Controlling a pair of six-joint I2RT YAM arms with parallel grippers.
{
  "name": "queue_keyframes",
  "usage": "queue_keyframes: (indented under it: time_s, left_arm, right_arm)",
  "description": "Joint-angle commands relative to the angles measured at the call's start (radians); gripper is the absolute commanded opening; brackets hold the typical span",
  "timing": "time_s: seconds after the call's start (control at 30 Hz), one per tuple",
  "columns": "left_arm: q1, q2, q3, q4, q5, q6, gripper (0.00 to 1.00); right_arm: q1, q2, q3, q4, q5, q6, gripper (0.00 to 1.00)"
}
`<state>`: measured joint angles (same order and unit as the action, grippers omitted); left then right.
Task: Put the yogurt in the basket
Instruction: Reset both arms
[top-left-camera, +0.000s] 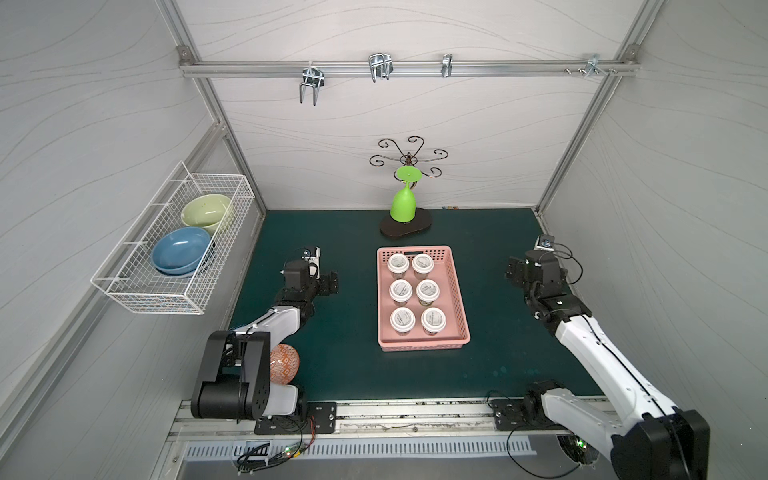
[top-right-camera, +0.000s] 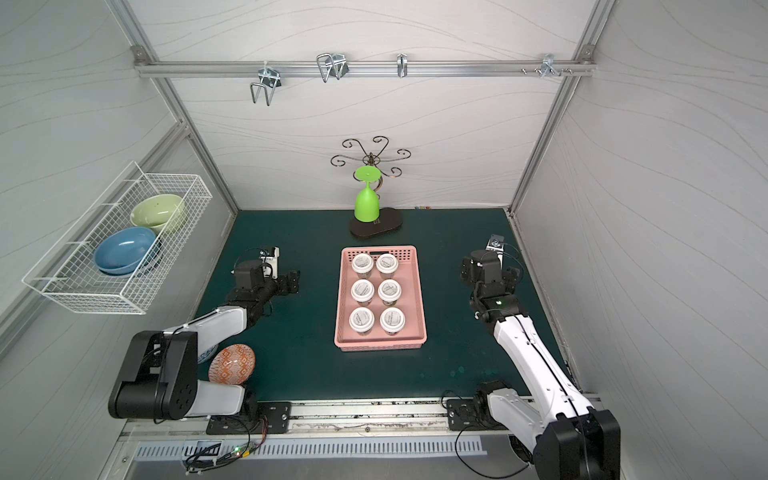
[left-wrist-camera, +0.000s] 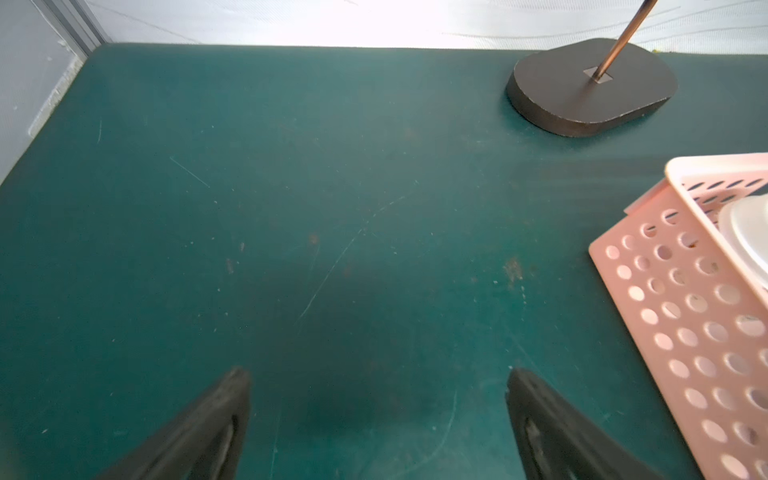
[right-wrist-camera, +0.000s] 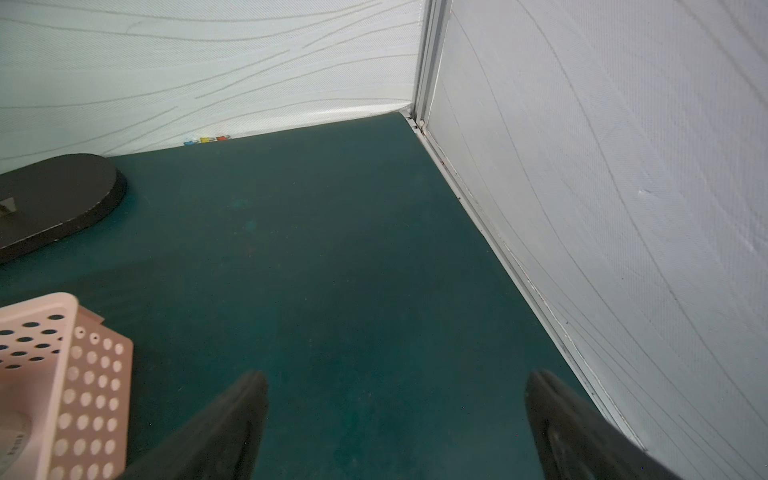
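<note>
Six yogurt cups (top-left-camera: 402, 319) stand upright, two by three, inside the pink basket (top-left-camera: 460, 299), which sits in the middle of the green mat (top-left-camera: 340, 365). The left arm (top-left-camera: 278, 320) is folded low on the basket's left side. Its left gripper (left-wrist-camera: 378, 374) hangs over bare mat, fingers spread wide with nothing between them. The right arm (top-left-camera: 602, 345) stretches along the right wall (right-wrist-camera: 602, 208), and the right gripper (right-wrist-camera: 397, 378) is likewise spread wide and empty, near the basket's far corner

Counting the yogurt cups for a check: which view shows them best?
Both top views: all six yogurt cups stand unobstructed in the basket. The left wrist view catches only one lid edge; the right wrist view likewise.
</note>
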<state>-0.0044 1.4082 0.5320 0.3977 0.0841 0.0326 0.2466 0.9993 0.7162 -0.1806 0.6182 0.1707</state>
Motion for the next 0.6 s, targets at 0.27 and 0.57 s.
queue_keyframes:
  time_s: [0.27, 0.57]
  left_arm:
    - [0.034, 0.11, -0.078, 0.346, -0.056, -0.029, 0.99]
    - [0.044, 0.142, -0.112, 0.437, -0.088, -0.054, 0.99]
  right_arm:
    - [-0.028, 0.084, -0.224, 0.428, -0.083, -0.06, 0.99]
    - [-0.038, 0.208, -0.327, 0.695, -0.118, -0.113, 0.99]
